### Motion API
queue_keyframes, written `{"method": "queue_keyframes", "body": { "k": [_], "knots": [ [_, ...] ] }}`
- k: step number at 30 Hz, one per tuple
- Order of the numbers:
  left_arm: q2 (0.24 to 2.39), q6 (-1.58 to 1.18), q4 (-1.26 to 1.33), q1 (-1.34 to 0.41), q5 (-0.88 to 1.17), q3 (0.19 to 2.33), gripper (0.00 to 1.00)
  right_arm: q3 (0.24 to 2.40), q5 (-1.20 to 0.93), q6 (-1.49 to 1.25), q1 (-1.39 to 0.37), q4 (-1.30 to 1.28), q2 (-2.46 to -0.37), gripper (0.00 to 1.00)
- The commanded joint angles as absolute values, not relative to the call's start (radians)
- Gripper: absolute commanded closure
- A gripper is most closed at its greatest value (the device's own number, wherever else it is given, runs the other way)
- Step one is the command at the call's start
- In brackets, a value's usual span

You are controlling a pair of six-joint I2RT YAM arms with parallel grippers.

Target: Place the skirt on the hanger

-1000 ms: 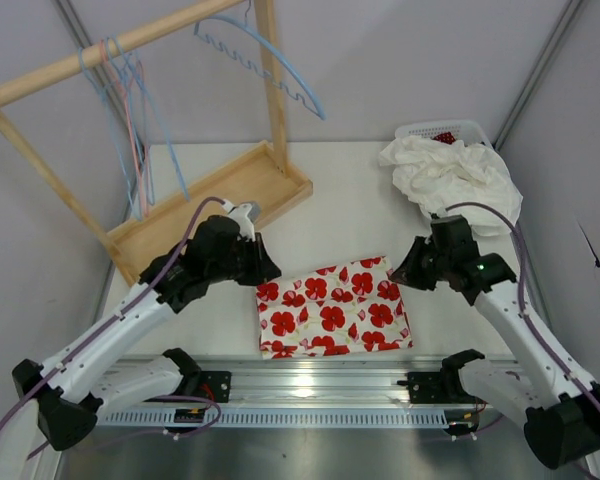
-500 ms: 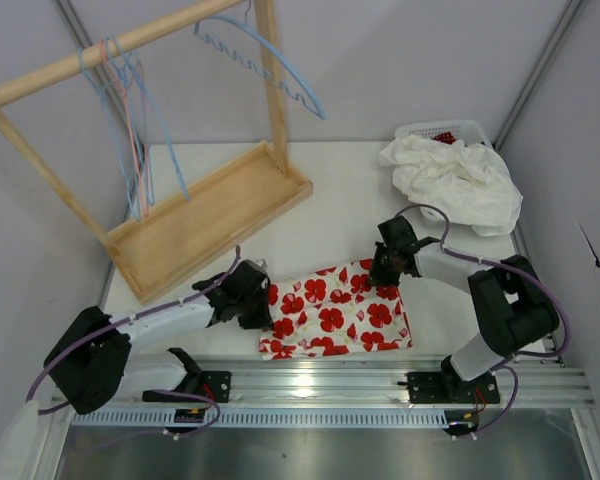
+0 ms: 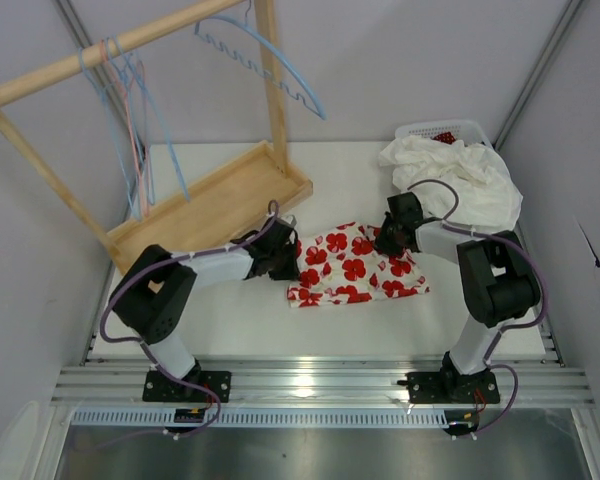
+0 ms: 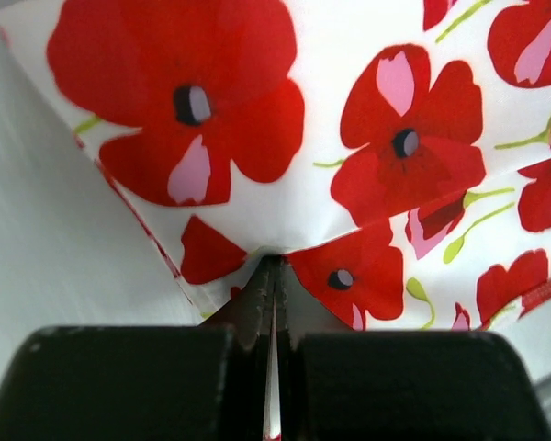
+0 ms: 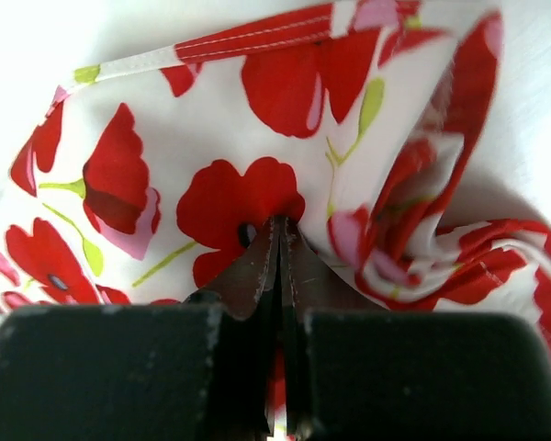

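The skirt [image 3: 355, 267] is white with red poppies and lies stretched across the middle of the table. My left gripper [image 3: 286, 259] is shut on its left edge; the left wrist view shows the cloth [image 4: 349, 138] pinched between the fingertips. My right gripper [image 3: 387, 238] is shut on its right upper edge; the right wrist view shows bunched cloth [image 5: 257, 138] in the jaws. Blue hangers [image 3: 265, 60] hang from the wooden rack's rail at the back left.
The wooden rack's tray base [image 3: 205, 205] sits just behind my left gripper. A white laundry heap [image 3: 455, 175] in a basket [image 3: 442, 130] lies at the back right, close to my right gripper. More blue and pink hangers [image 3: 130, 110] hang at the rail's left end.
Both grippers closed on the skirt's side edges and dragged it from the table's front edge toward the middle. The skirt is now stretched between them and wrinkled.
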State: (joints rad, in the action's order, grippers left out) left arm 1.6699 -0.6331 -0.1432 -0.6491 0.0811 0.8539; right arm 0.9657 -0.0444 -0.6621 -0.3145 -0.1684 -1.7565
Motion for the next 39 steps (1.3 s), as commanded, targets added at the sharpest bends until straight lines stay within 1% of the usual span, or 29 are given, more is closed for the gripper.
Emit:
{"method": "queue_keyframes", "body": {
  "k": [1,6,9,11,12,13,14,15,16,17,18,19,20,21,23,24,27,28,30,32,33,36,39],
  "knots": [
    [1.735,-0.451,-0.269,-0.615,0.008,0.971,1.0,1.006,0.097,-0.601,-0.275,-0.267,-1.799,1.0],
    [1.668,-0.39,-0.366,-0.592,-0.049,0.951,1.0,1.006,0.14,-0.584,-0.193,-0.281,-1.75,1.0],
    [1.619,-0.344,-0.379,-0.591,-0.04,0.94,0.99,0.997,0.161,-0.568,-0.187,-0.298,-1.718,1.0],
    [1.583,-0.31,-0.383,-0.592,0.03,0.957,0.96,0.999,0.102,-0.555,-0.19,-0.302,-1.669,1.0],
    [1.528,-0.302,-0.388,-0.594,0.049,0.966,0.94,0.999,0.056,-0.545,-0.19,-0.293,-1.648,1.0],
    [1.496,-0.296,-0.391,-0.597,0.061,1.0,0.88,1.002,-0.057,-0.538,-0.192,-0.272,-1.622,1.0],
    [1.464,-0.282,-0.4,-0.6,0.06,1.017,0.83,1.009,-0.101,-0.538,-0.205,-0.264,-1.567,1.0],
    [1.406,-0.276,-0.426,-0.601,0.054,1.032,0.78,1.02,-0.127,-0.535,-0.219,-0.261,-1.54,0.93],
    [1.378,-0.269,-0.443,-0.601,0.034,1.078,0.7,1.054,-0.138,-0.525,-0.236,-0.268,-1.514,0.89],
    [1.353,-0.249,-0.472,-0.603,0.025,1.116,0.66,1.071,-0.141,-0.514,-0.277,-0.278,-1.473,0.84],
    [1.332,-0.241,-0.485,-0.603,0.018,1.152,0.61,1.089,-0.141,-0.506,-0.3,-0.285,-1.456,0.74],
    [1.29,-0.235,-0.498,-0.603,0.014,1.169,0.49,1.116,-0.147,-0.49,-0.32,-0.291,-1.439,0.69],
    [1.272,-0.226,-0.512,-0.603,0.011,1.221,0.43,1.126,-0.159,-0.482,-0.354,-0.293,-1.412,0.64],
    [1.258,-0.221,-0.543,-0.603,0.012,1.238,0.3,1.13,-0.161,-0.474,-0.371,-0.295,-1.396,0.55],
    [1.22,-0.216,-0.586,-0.604,0.006,1.316,0.21,1.126,-0.16,-0.453,-0.4,-0.295,-1.346,0.46],
    [1.207,-0.218,-0.597,-0.604,0.006,1.334,0.15,1.115,-0.16,-0.448,-0.403,-0.288,-1.327,0.39],
    [1.169,-0.218,-0.632,-0.604,0.005,1.425,0.12,1.046,-0.15,-0.425,-0.407,-0.269,-1.243,0.3],
    [1.163,-0.219,-0.649,-0.604,0.005,1.469,0.11,1.028,-0.149,-0.417,-0.41,-0.268,-1.221,0.29],
    [1.158,-0.212,-0.719,-0.604,-0.096,1.552,0.11,0.983,-0.14,-0.413,-0.407,-0.276,-1.171,0.26],
    [1.167,-0.212,-0.817,-0.604,-0.208,1.664,0.12,0.959,-0.135,-0.416,-0.41,-0.282,-1.143,0.26],
    [1.169,-0.207,-0.842,-0.604,-0.323,1.771,0.12,0.939,-0.129,-0.417,-0.411,-0.293,-1.123,0.25],
    [1.166,-0.187,-0.905,-0.604,-0.483,1.876,0.12,0.908,-0.124,-0.425,-0.41,-0.296,-1.103,0.25],
    [1.161,-0.189,-0.931,-0.603,-0.509,1.949,0.13,0.887,-0.127,-0.425,-0.411,-0.29,-1.089,0.25]
  ]
}}
